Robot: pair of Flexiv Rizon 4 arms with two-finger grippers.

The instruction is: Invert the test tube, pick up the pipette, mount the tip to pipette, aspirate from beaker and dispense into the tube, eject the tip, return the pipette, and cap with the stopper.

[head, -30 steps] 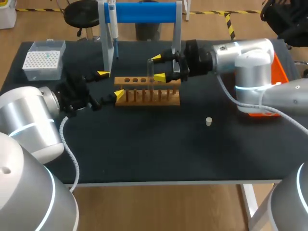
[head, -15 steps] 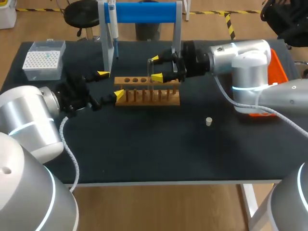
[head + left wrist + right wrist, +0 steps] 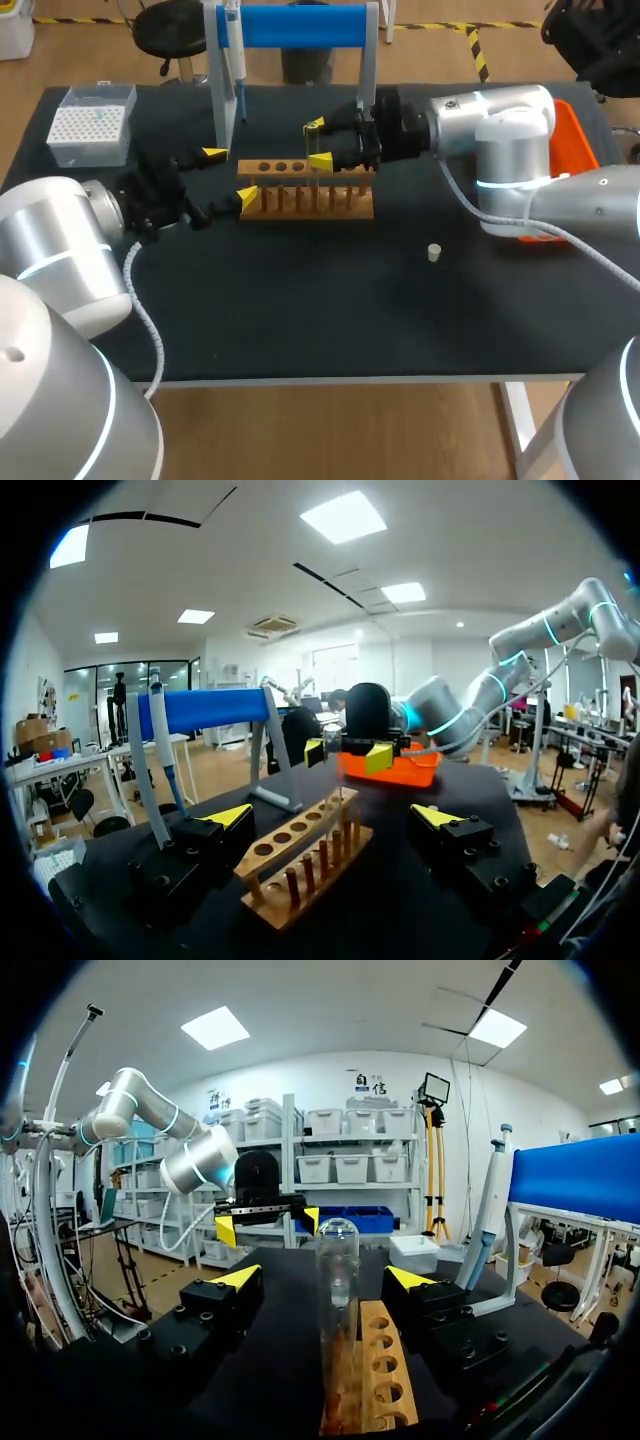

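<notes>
A clear test tube (image 3: 312, 150) stands upright on the wooden rack (image 3: 300, 200), its rounded end up (image 3: 337, 1250). My right gripper (image 3: 317, 142) comes in from the right and straddles the tube, open, with a gap on each side (image 3: 323, 1278). My left gripper (image 3: 230, 175) is open at the rack's left end, and the rack (image 3: 300, 855) lies beyond and below its fingertips, untouched. The pipette (image 3: 235, 60) hangs on the blue-barred stand. The white tip box (image 3: 92, 122) is at the far left. The small stopper (image 3: 434, 252) lies on the mat.
The stand's grey posts (image 3: 222, 90) rise just behind the rack, close to both grippers. An orange tray (image 3: 580, 150) sits at the right edge behind my right arm. The black mat (image 3: 320, 310) stretches out in front of the rack.
My right gripper has moved left so that its fingers now stand either side of the tube, and they have narrowed a little. The left arm has not moved.
</notes>
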